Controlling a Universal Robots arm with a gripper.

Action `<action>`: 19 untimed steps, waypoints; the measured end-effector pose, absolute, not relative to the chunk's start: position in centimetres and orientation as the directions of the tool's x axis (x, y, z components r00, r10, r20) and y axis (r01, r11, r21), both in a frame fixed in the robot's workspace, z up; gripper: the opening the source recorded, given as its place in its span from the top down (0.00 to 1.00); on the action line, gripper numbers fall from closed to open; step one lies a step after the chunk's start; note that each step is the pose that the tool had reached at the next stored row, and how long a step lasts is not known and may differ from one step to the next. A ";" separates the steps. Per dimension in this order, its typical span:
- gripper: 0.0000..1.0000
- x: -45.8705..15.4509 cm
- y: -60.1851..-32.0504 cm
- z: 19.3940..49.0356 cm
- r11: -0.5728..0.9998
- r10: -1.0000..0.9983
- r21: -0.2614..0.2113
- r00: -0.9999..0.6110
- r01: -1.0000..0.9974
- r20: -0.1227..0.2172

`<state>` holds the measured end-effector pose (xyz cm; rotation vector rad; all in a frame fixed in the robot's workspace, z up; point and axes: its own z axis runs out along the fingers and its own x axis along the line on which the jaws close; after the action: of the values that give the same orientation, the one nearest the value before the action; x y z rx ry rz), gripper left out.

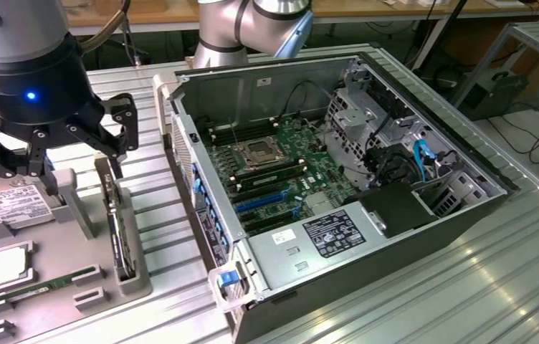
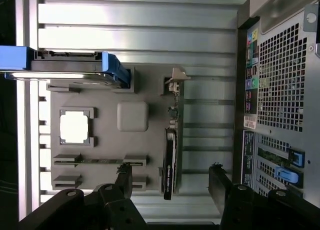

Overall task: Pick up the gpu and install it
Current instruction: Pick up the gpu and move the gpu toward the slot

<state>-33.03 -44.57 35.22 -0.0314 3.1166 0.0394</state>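
Black gripper (image 1: 59,152), spread open and empty, hovers; thin dark gpu card (image 1: 115,222) stands edgewise at its five o'clock in the exterior view, long axis twelve-to-six.

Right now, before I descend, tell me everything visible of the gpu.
The gpu is a thin, dark card standing on its long edge, with a silver metal bracket at one end. It sits slotted upright in the grey fixture tray, beside the open computer case. Nothing else touches it; the open fingers are clear of it.

Bright light glares off the ribbed table (image 2: 135,37) (shadows soft).
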 end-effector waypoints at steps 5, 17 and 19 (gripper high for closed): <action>0.28 -32.9 -44.6 34.7 0.999 -0.020 0.025 -0.999 -0.020 -0.025; 0.28 -32.8 -44.7 33.2 1.000 -0.020 0.022 -0.999 -0.020 -0.025; 0.28 -32.8 -44.7 33.0 1.000 -0.020 0.022 -0.999 -0.020 -0.025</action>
<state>-32.80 -44.67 33.01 -0.0314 3.1167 0.0352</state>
